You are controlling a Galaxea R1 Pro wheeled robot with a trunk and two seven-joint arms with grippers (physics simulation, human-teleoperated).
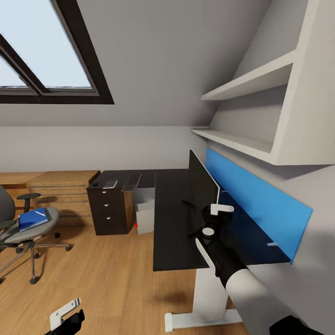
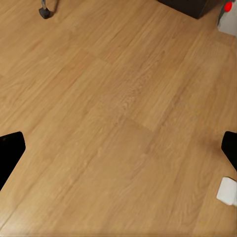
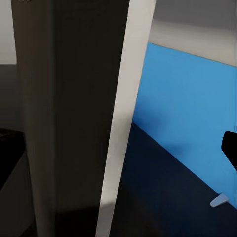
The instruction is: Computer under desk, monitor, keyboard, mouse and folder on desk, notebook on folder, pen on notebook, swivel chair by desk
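Reaching over the desk (image 1: 172,223), the right gripper (image 1: 209,223) sits at the monitor (image 1: 201,186); whether it grips is unclear.
Folder (image 1: 32,218) lies on the swivel chair (image 1: 23,232), well apart from the desk; left gripper (image 1: 67,318) hangs wide open.

light wood plank floor (image 2: 113,123) across the frame. two dark fingertips (image 2: 10,153) of the left gripper (image 2: 121,158) at opposite edges, wide apart, holding nothing. a white pad (image 2: 227,190) near one. a black castor (image 2: 45,12), dark desk unit corner (image 2: 190,6), and red dot (image 2: 227,7) on the computer (image 2: 228,22).
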